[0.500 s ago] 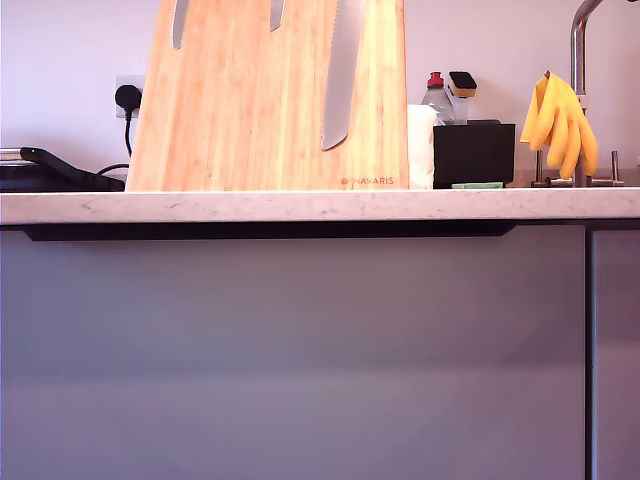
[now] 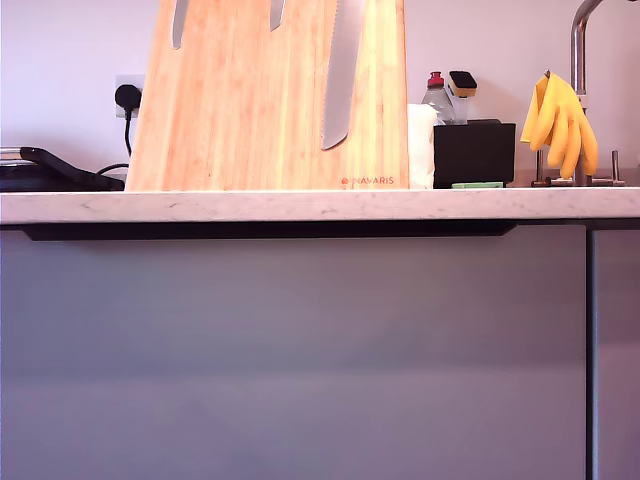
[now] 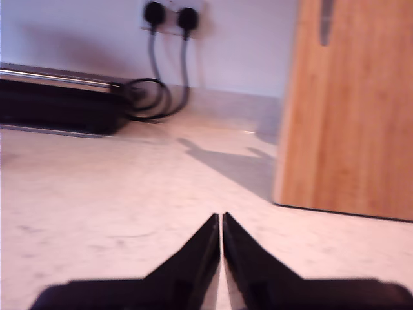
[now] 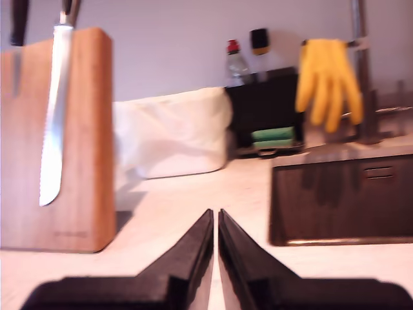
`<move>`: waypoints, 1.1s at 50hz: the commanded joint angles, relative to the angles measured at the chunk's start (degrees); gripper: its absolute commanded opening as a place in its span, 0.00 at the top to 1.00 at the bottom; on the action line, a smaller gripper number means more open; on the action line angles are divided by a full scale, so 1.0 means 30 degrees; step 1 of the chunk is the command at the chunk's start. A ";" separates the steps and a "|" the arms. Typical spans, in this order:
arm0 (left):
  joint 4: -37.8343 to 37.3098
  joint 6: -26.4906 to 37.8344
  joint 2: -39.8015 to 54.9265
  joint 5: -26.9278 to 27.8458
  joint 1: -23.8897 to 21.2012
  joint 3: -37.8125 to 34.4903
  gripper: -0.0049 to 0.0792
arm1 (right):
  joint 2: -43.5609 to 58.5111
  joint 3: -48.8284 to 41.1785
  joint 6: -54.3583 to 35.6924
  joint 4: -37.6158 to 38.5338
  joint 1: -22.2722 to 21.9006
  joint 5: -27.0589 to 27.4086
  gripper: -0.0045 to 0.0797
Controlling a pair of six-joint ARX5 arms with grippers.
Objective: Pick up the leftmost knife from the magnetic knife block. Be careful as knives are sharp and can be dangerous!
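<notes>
As nothing is shifting between the exterior frames, change: none, so the pick is not yet getting under way.
Leftmost knife [image 2: 179, 24]: tip hanging at the upper left of the exterior view, lying against the magnetic knife block [image 2: 250, 120].
Writing: red "NAVARIS" print [image 2: 368, 181] sitting at the block's lower corner, toward the exterior view's right.
First gripper [image 3: 221, 221]: jaws pressing together, gripping nothing, hovering low over the counter [image 3: 129, 194] near the block.
Second gripper [image 4: 215, 214]: jaws likewise closed, carrying nothing.
</notes>
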 commanded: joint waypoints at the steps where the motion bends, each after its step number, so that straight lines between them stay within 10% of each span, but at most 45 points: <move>1: 0.0124 -0.0087 -0.0168 0.0969 -0.0058 0.1188 0.96 | -0.0124 0.0831 0.0109 -0.0219 0.0051 -0.0583 0.96; 33: -0.3483 -0.0175 0.3861 0.5625 -0.0809 0.6943 0.96 | 0.3679 0.7308 0.0699 -0.5501 0.0051 -0.6164 0.95; 36: -0.3475 -0.0131 0.4459 0.5625 -0.0809 0.7220 0.96 | 0.4510 0.7890 0.0510 -0.5530 0.0051 -0.6135 0.87; 42: -0.3468 -0.0124 0.5610 0.5625 -0.0809 0.7745 0.96 | 0.6572 0.9012 0.0590 -0.5654 0.0051 -0.5457 0.40; 55: -0.2732 -0.0124 0.7155 0.5639 -0.0809 0.8196 0.96 | 1.1555 1.1366 -0.0874 -0.5727 0.0051 -0.6492 0.38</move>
